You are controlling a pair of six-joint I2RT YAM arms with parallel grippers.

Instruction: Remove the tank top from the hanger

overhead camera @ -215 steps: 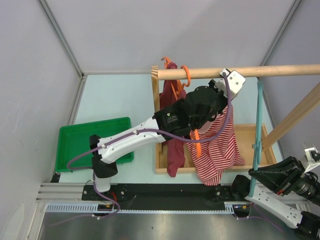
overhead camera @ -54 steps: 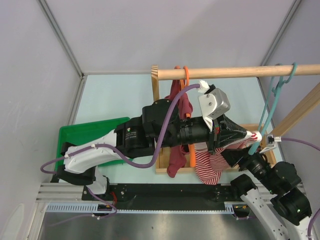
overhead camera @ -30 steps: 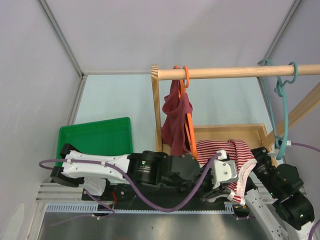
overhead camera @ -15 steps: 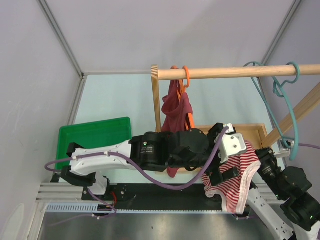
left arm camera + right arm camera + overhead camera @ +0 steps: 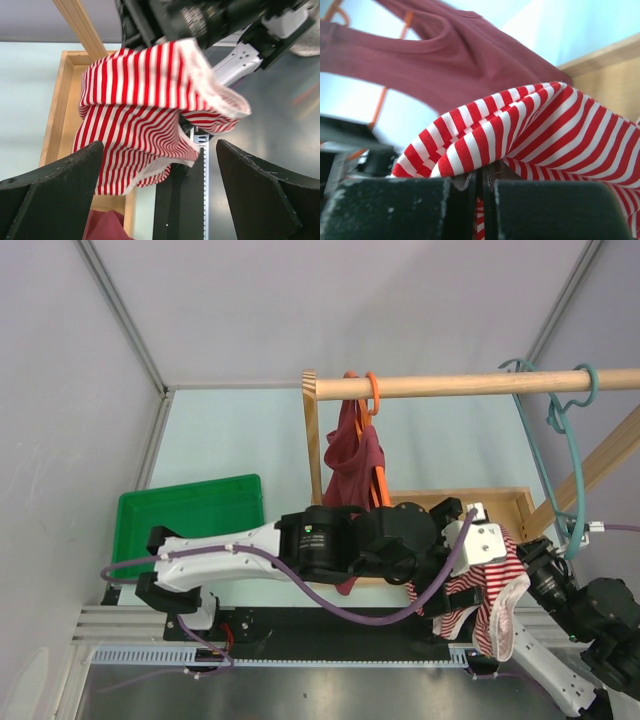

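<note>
The red-and-white striped tank top (image 5: 492, 585) is off the hanger and droops over my right arm at the table's near right edge. My right gripper (image 5: 485, 200) is shut on a fold of it (image 5: 485, 145); from above it (image 5: 527, 558) shows at the cloth's right edge. My left gripper (image 5: 160, 200) hovers wide open over the striped top (image 5: 135, 115) with nothing between its fingers. In the top view the left gripper (image 5: 447, 598) sits over the cloth. A bare teal hanger (image 5: 572, 440) hangs on the wooden rod (image 5: 450, 385).
A maroon tank top (image 5: 352, 465) hangs on an orange hanger (image 5: 372, 390) at the rod's left end, also in the right wrist view (image 5: 450, 65). The rack's wooden base frame (image 5: 510, 502) lies beneath. A green tray (image 5: 190, 520) sits at the left.
My left gripper opened and let go of the striped top, then drew back and up from the near edge. The top now hangs from the right gripper alone.
</note>
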